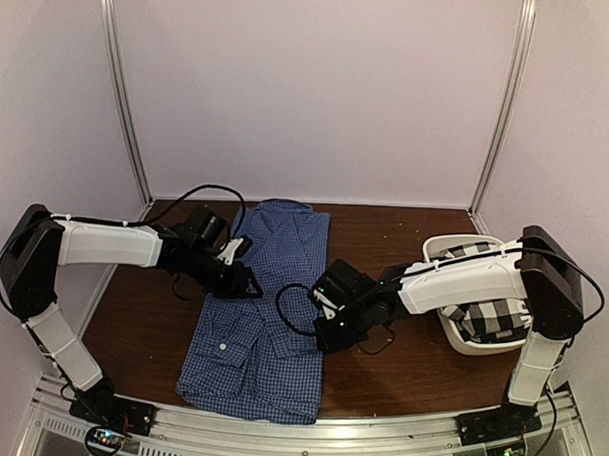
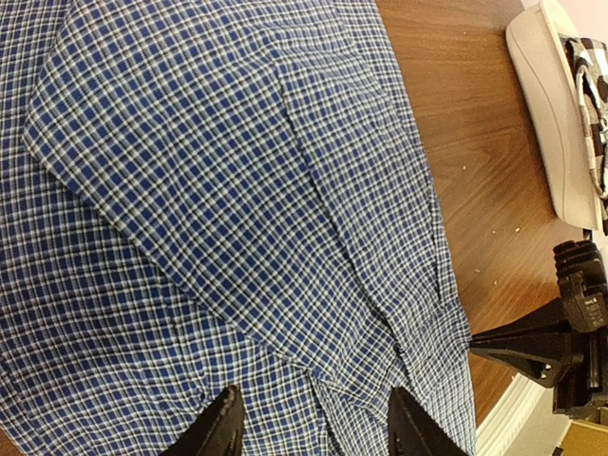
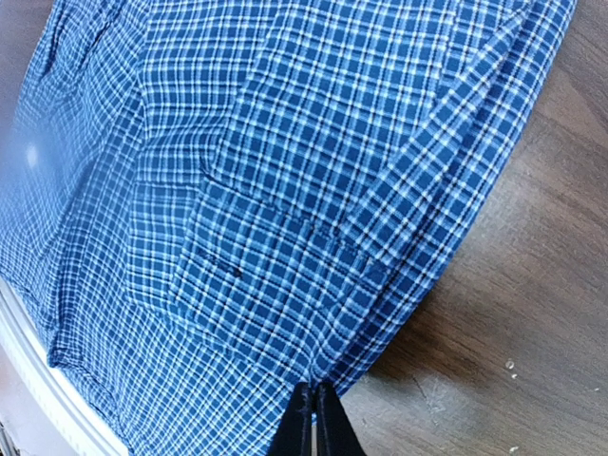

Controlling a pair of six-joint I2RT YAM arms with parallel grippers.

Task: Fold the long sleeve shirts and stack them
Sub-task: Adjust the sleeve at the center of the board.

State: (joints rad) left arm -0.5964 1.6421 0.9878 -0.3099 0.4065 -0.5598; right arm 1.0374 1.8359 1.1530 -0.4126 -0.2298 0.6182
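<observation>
The blue gingham shirt (image 1: 267, 307) lies lengthwise down the middle of the table, collar end far, folded into a long narrow panel. My left gripper (image 1: 245, 283) hovers at its left edge about halfway along. In the left wrist view its jaws (image 2: 318, 427) stand open astride a crease in the cloth (image 2: 237, 190). My right gripper (image 1: 326, 334) is at the shirt's right edge. In the right wrist view its fingertips (image 3: 315, 418) are pinched shut on the hem of the folded cloth (image 3: 266, 190). The black-and-white checked shirt (image 1: 491, 320) lies bundled in the tub.
A white plastic tub (image 1: 439, 243) stands at the right of the brown table (image 1: 384, 241), behind my right arm; its rim (image 2: 546, 114) shows in the left wrist view. Cables trail from both wrists. White walls enclose the back and both sides.
</observation>
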